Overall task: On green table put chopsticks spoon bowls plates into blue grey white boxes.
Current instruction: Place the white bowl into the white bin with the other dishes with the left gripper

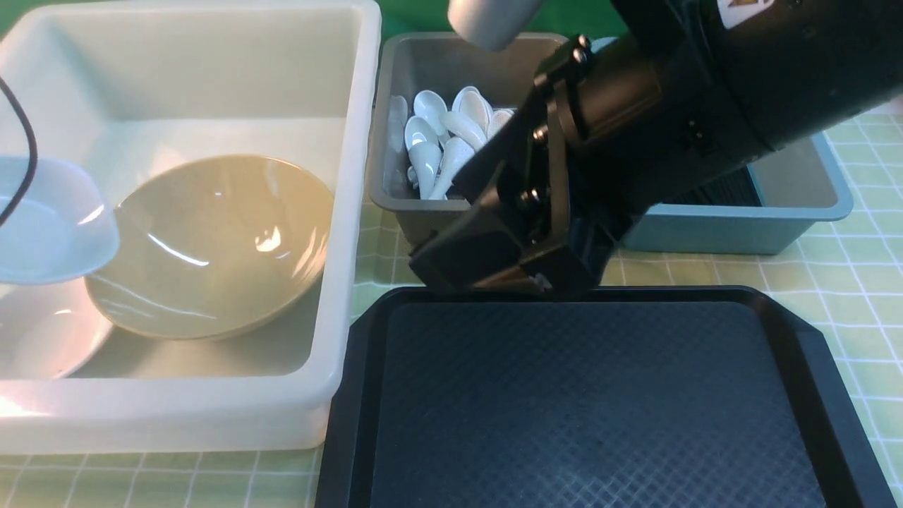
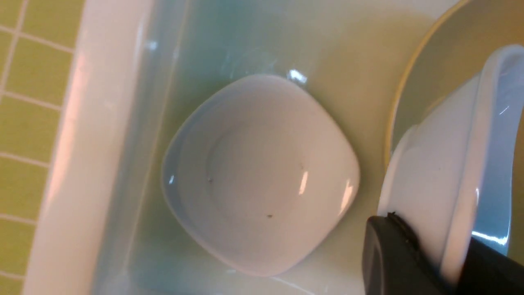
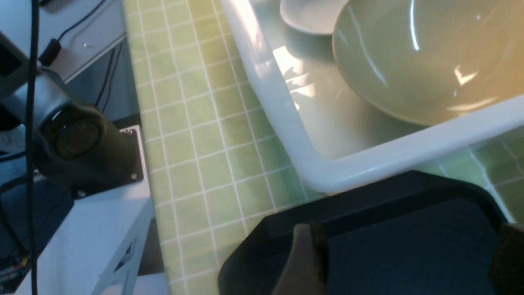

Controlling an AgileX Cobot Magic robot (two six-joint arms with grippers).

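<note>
Green table [image 1: 868,233] with three boxes and a tray.
White box [image 1: 346,212] sits at the left, grey box [image 1: 386,162] just beside it, blue box [image 1: 811,212] to the right; black tray [image 1: 592,402] lies nearest the robot.

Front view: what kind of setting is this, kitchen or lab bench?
Likely a lab bench staged for dish sorting, not a kitchen: a gridded green table, plastic sorting tubs such as the white box, a black tray, and a robot base with loose cables in the right wrist view.
</note>
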